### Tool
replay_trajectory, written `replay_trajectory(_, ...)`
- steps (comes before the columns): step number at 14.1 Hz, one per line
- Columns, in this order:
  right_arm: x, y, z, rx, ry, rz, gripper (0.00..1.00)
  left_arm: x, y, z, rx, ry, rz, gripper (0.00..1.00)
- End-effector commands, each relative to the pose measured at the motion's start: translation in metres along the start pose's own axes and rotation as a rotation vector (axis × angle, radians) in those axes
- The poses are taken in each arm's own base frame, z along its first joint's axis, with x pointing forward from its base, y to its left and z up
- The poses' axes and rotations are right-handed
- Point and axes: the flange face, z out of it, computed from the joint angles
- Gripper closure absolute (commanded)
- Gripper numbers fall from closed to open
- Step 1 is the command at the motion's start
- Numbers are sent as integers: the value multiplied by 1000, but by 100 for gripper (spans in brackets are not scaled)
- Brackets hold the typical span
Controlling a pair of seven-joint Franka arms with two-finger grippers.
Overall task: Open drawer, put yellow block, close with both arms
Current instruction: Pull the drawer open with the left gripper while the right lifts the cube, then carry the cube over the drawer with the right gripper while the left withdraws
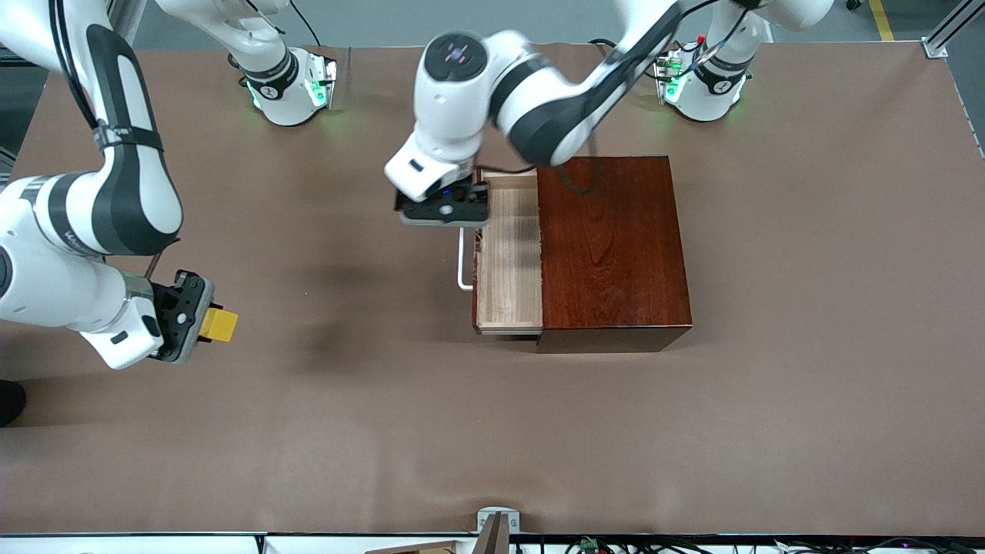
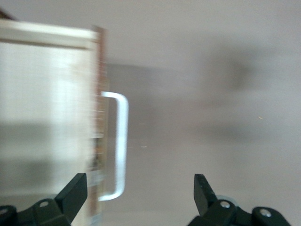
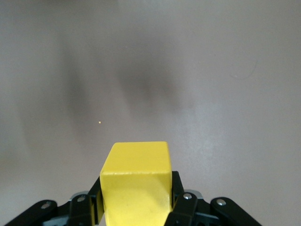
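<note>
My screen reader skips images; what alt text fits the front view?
The right hand, shut on the yellow block, hangs over bare table toward the right arm's end. The left hand, open, hovers over the pulled-out drawer and its white handle.

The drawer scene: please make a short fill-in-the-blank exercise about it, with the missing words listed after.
1. The drawer of the dark wooden box stands ____.
2. The right pincer is shut on the yellow ____.
3. The left pincer, its fingers apart, is over the white ____ of the drawer.
4. Inside, the drawer is ____.

Missing words: open; block; handle; empty
</note>
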Motion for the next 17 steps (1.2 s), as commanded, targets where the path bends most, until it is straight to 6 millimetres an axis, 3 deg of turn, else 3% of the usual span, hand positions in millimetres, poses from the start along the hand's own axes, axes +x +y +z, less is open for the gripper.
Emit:
replay_trajectory(1, 2, -10, -5, 17, 9, -2, 100, 13, -47, -50, 86, -14, 64, 0)
replay_trajectory(3, 17, -19, -5, 44, 0, 18, 100, 34, -98, -83, 165, -81, 238, 0)
replay_trajectory(4, 28, -24, -11, 33, 1, 2, 100, 53, -131, -102, 182, -97, 267, 0)
replay_trajectory(9, 123, -65, -25, -11, -14, -117, 100, 109, -274, -167, 203, -127, 346, 0)
replay_trajectory(13, 198, -105, -36, -58, -21, -162, 100, 131, -370, -193, 193, -127, 302, 0)
replay_trajectory(15, 232, -125, -45, -113, -44, -102, 100, 133, -406, -200, 163, -135, 253, 0)
replay_trajectory(17, 272, -152, -41, -132, -50, -78, 100, 139, -438, -203, 139, -140, 192, 0)
